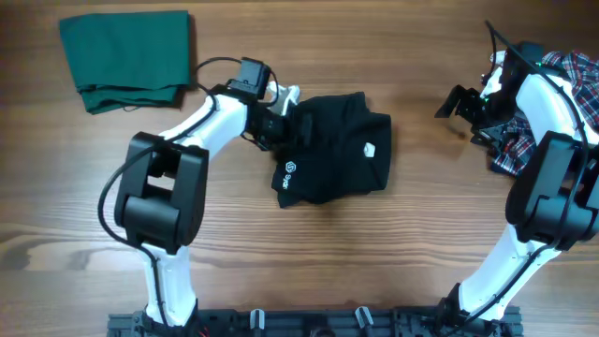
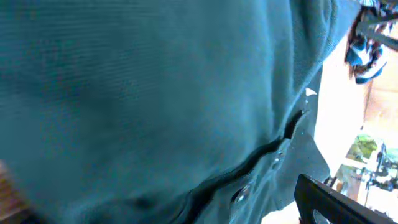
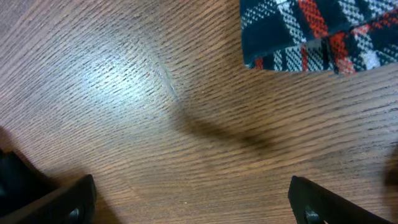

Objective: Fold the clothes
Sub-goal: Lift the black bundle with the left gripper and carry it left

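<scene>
The wooden table (image 1: 393, 253) is carrying three garments. A solid green folded garment (image 1: 126, 58) is lying at the far left corner, well apart from the rest. A red, white and blue plaid shirt (image 1: 562, 103) is lying bunched at the right edge, partly under the right arm. The black short-sleeved polo shirt (image 1: 332, 150) is lying crumpled near the table centre, with its small white chest logo (image 1: 370, 150) facing up.

The left gripper (image 1: 285, 114) is reaching in low at the shirt's upper left edge, the arm bent at the elbow. Its fingers are standing wide apart. In the left wrist view, fabric is filling the frame, so whether cloth is lying between them cannot be told.

The right gripper (image 3: 189, 193) is hovering over bare wood just beside the plaid shirt, fingers spread wide and holding nothing.
</scene>
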`<act>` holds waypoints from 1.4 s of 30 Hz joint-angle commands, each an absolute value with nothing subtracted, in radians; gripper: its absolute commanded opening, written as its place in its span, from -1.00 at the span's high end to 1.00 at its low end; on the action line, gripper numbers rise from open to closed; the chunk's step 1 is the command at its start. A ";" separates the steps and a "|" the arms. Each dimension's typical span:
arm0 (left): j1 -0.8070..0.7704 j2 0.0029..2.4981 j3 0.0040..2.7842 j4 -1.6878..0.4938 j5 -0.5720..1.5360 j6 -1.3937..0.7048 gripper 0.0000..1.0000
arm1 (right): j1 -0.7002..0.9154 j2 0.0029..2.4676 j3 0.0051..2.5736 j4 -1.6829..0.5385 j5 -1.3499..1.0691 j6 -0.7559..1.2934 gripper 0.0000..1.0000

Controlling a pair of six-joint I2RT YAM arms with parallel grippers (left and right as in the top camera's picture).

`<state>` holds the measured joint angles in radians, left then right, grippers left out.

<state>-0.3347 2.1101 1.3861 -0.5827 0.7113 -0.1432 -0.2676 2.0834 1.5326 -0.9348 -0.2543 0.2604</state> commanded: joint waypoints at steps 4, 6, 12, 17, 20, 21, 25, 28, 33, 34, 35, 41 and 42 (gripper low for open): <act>-0.373 2.222 1.356 -0.568 0.680 -0.169 -0.57 | -0.270 2.104 1.551 -0.950 -0.263 0.262 -1.00; -0.366 2.222 1.356 -0.569 0.680 -0.169 -0.11 | -0.270 2.104 1.551 -0.953 -0.263 0.263 -0.99; -0.355 2.222 1.356 -0.567 0.650 -0.169 0.92 | -0.270 2.104 1.551 -0.958 -0.259 0.262 -1.00; -0.326 2.219 1.374 -0.572 0.574 -0.169 0.92 | -0.270 2.104 1.551 -0.958 -0.225 0.262 -0.99; -0.305 2.204 1.424 -0.593 0.509 -0.169 0.92 | -0.270 2.104 1.550 -0.959 -0.225 0.262 -0.99; -0.297 2.191 1.453 -0.604 0.467 -0.169 0.92 | -0.270 2.104 1.549 -0.959 -0.225 0.262 -0.99; -0.289 2.158 1.577 -0.640 0.203 -0.163 0.92 | -0.270 2.104 1.549 -0.959 -0.225 0.262 -0.99; -0.281 2.152 1.659 -0.630 0.081 -0.160 0.92 | -0.270 2.104 1.549 -0.960 -0.225 0.262 -0.99; -0.224 2.152 1.676 -0.529 0.041 -0.138 0.92 | -0.270 2.104 1.549 -0.971 -0.225 0.262 -0.99; -0.207 2.152 1.676 -0.515 0.029 -0.138 0.92 | -0.270 2.104 1.549 -0.974 -0.225 0.262 -0.99; -0.188 2.152 1.676 -0.501 0.024 -0.138 0.92 | -0.270 2.104 1.549 -0.975 -0.225 0.262 -0.99; -0.083 2.152 1.676 -0.402 0.025 -0.138 0.92 | -0.270 2.104 1.549 -0.997 -0.225 0.261 -1.00; -0.070 2.152 1.676 -0.382 0.025 -0.138 0.92 | -0.270 2.104 1.549 -1.001 -0.225 0.262 -0.99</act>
